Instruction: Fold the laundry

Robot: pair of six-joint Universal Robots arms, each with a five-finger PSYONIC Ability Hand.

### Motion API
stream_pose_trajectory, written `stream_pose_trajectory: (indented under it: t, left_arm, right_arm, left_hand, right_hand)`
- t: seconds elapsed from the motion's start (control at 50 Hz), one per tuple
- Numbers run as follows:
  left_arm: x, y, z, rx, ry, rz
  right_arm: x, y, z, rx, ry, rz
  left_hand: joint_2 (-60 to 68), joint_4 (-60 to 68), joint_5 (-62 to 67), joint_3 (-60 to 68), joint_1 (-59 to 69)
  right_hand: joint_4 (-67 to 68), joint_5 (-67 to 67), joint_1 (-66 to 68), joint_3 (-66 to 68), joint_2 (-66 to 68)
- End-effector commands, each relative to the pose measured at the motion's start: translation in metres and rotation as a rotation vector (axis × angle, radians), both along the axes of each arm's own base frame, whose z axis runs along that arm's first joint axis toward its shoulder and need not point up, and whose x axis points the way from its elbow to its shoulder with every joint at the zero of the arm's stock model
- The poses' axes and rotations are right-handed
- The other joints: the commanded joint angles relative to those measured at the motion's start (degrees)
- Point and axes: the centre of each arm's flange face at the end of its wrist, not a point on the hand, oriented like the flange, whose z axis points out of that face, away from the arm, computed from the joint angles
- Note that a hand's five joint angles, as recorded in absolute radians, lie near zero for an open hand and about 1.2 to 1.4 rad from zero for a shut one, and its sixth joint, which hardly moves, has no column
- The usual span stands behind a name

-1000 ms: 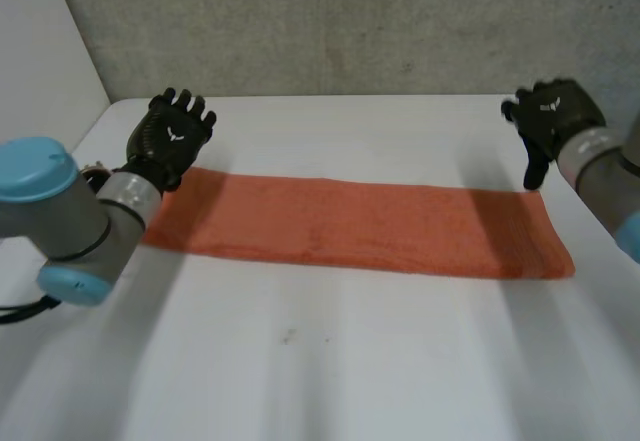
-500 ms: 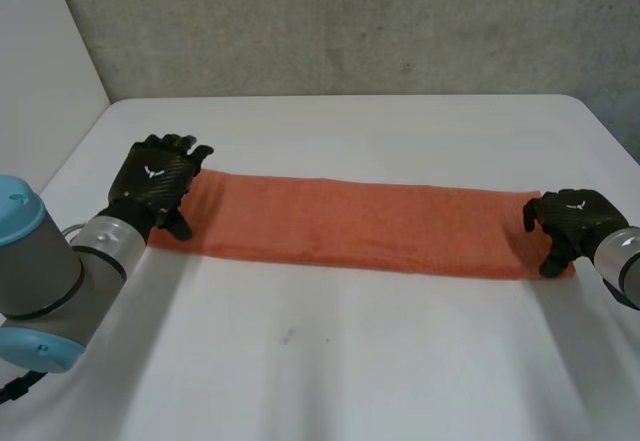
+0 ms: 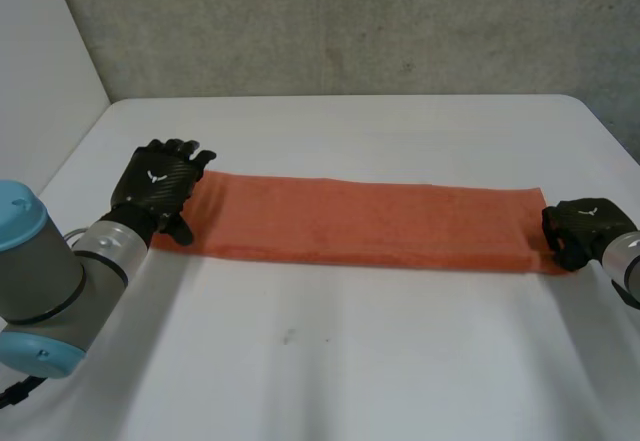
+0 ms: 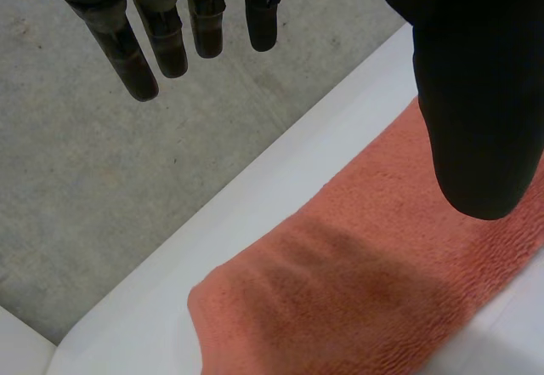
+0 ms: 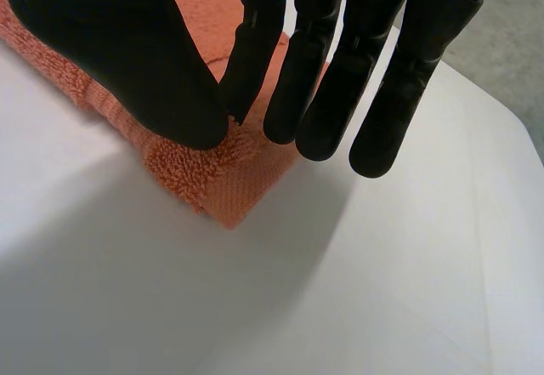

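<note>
DESK: Whereabouts of the towel [image 3: 370,223]?

PHOTO: Flat on the white table [image 3: 350,361], laid out as a long orange strip. Long axis side to side, one short end toward each arm.

DESK: And the left hand [image 3: 160,186]?

PHOTO: Poised over the towel's left end, fingers [image 4: 161,35] straight and held apart from the thumb, clamped on nothing. Bare cloth right under the palm.

DESK: Right hand [image 3: 580,229]?

PHOTO: Down at the towel's right end, on a corner. Thumb and fingertips drawn together there in a pinch on the top of the cloth, going by the right wrist view.

DESK: Stage of the fold?

PHOTO: Probably the grab ahead of an end-to-end fold. Nothing lifted yet, the whole strip flat.

DESK: Key to the next move?

PHOTO: The long axis. Each end directly beneath its own hand, neither within easier reach of the other arm. Likely needed: the left hand closing on its end to match the right, then one end carried along the strip's length to the other, kept square to the towel's long edges.
</note>
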Motion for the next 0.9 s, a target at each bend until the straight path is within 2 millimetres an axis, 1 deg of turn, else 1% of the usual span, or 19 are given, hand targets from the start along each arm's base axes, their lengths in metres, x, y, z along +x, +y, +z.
stream_pose_trajectory:
  t: [0.02, 0.1, 0.16, 0.32, 0.38, 0.46, 0.52, 0.54, 0.56, 0.58, 0.6, 0.62, 0.64, 0.7, 0.78, 0.82, 0.84, 0.88, 0.9]
  left_arm:
    - [0.001, -0.001, 0.000, -0.001, 0.000, 0.004]
    - [0.002, -0.002, 0.000, -0.002, 0.000, 0.007]
    - [0.002, -0.001, 0.000, -0.001, 0.000, 0.007]
    - [0.002, 0.000, -0.002, 0.004, -0.001, 0.004]
    - [0.002, 0.000, -0.001, 0.002, 0.000, 0.004]
    - [0.002, 0.000, -0.002, 0.004, -0.001, 0.004]
    - [0.002, 0.000, -0.002, 0.004, -0.001, 0.004]
    - [0.002, 0.000, -0.001, 0.002, 0.000, 0.004]
    - [0.002, 0.000, -0.001, 0.002, -0.002, 0.004]
    - [0.002, 0.000, -0.001, 0.002, -0.002, 0.004]
    - [0.002, 0.000, -0.001, 0.002, 0.000, 0.004]
    - [0.002, 0.000, -0.001, 0.001, 0.000, 0.004]
    - [0.002, 0.000, -0.001, 0.001, 0.000, 0.004]
    - [0.002, 0.000, -0.001, 0.002, 0.000, 0.004]
    - [0.002, 0.000, -0.002, 0.004, -0.001, 0.006]
    - [0.002, 0.000, -0.001, 0.002, 0.000, 0.006]
    - [0.002, 0.000, -0.001, 0.002, 0.000, 0.006]
    - [0.002, 0.000, -0.002, 0.004, -0.001, 0.006]
    - [0.002, 0.000, -0.002, 0.004, -0.001, 0.006]
  right_arm:
    - [-0.015, -0.008, 0.000, 0.000, 0.014, -0.028]
    - [-0.014, -0.005, -0.002, 0.008, 0.014, -0.019]
    - [-0.013, -0.001, -0.002, 0.014, 0.012, -0.018]
    - [-0.011, 0.004, -0.005, 0.031, -0.005, 0.004]
    - [-0.010, 0.005, -0.006, 0.035, -0.006, 0.011]
    - [-0.010, 0.004, -0.006, 0.026, -0.005, 0.011]
    - [-0.010, 0.002, -0.005, 0.014, -0.004, 0.010]
    - [-0.011, -0.002, -0.002, -0.007, 0.001, 0.010]
    - [-0.011, -0.002, -0.002, -0.008, 0.001, 0.010]
    - [-0.011, -0.003, -0.002, -0.012, 0.001, 0.009]
    - [-0.011, -0.003, -0.002, -0.012, 0.001, 0.009]
    - [-0.011, -0.004, -0.001, -0.023, 0.003, 0.009]
    - [-0.011, -0.006, 0.000, -0.029, 0.003, 0.009]
    - [-0.014, -0.011, 0.002, -0.045, 0.009, -0.005]
    - [-0.015, -0.015, 0.000, -0.046, 0.011, -0.009]
    - [-0.022, -0.020, -0.003, -0.040, 0.009, -0.027]
    - [-0.022, -0.020, -0.003, -0.039, 0.009, -0.027]
    - [-0.030, -0.022, -0.003, -0.040, 0.014, -0.051]
    - [-0.030, -0.022, -0.003, -0.040, 0.015, -0.051]
  left_hand:
    - [-1.33, -1.51, -2.43, -1.87, -1.56]
    - [-1.33, -1.51, -2.43, -1.87, -1.56]
    - [-1.33, -1.51, -2.43, -1.87, -1.56]
    - [-1.16, -1.34, -2.26, -1.71, -1.39]
    - [-1.16, -1.34, -2.26, -1.71, -1.39]
    - [-1.16, -1.34, -2.26, -1.71, -1.39]
    - [-1.16, -1.34, -2.26, -1.71, -1.39]
    - [-1.16, -1.34, -2.26, -1.71, -1.39]
    - [-1.16, -1.34, -2.26, -1.71, -1.39]
    - [-1.16, -1.34, -2.26, -1.71, -1.39]
    - [-1.16, -1.34, -2.26, -1.71, -1.39]
    - [-1.16, -1.34, -2.26, -1.71, -1.39]
    - [-1.16, -1.34, -2.26, -1.71, -1.39]
    - [-1.16, -1.34, -2.26, -1.71, -1.39]
    - [-1.16, -1.34, -2.26, -1.71, -1.39]
    - [-1.16, -1.35, -2.26, -1.71, -1.40]
    - [-1.16, -1.34, -2.26, -1.71, -1.39]
    - [-1.16, -1.34, -2.26, -1.71, -1.39]
    - [-1.16, -1.34, -2.26, -1.71, -1.39]
  right_hand:
    - [-7.24, -4.26, 6.11, -6.63, -6.18]
    - [-9.23, -6.25, 4.12, -8.62, -8.17]
    - [-18.29, -15.31, -4.94, -17.69, -17.23]
    - [-20.50, -17.52, -7.15, -19.90, -19.44]
    - [-25.54, -22.55, -12.19, -24.93, -24.47]
    - [-25.04, -22.06, -11.69, -24.44, -23.98]
    - [-22.52, -19.54, -9.17, -21.91, -21.46]
    - [-12.53, -9.54, 0.82, -11.92, -11.46]
    - [-12.43, -9.44, 0.92, -11.82, -11.36]
    - [-6.43, -3.45, 6.92, -5.83, -5.37]
    - [-6.37, -3.39, 6.98, -5.77, -5.31]
    - [6.95, 9.94, 20.30, 7.56, 8.01]
    - [11.86, 14.84, 25.20, 12.46, 12.92]
    - [11.91, 14.89, 25.25, 12.51, 12.97]
    - [11.91, 14.89, 25.25, 12.51, 12.97]
    - [11.91, 14.89, 25.25, 12.51, 12.97]
    - [11.91, 14.89, 25.25, 12.51, 12.97]
    - [11.91, 14.89, 25.25, 12.51, 12.97]
    - [11.91, 14.89, 25.25, 12.51, 12.97]
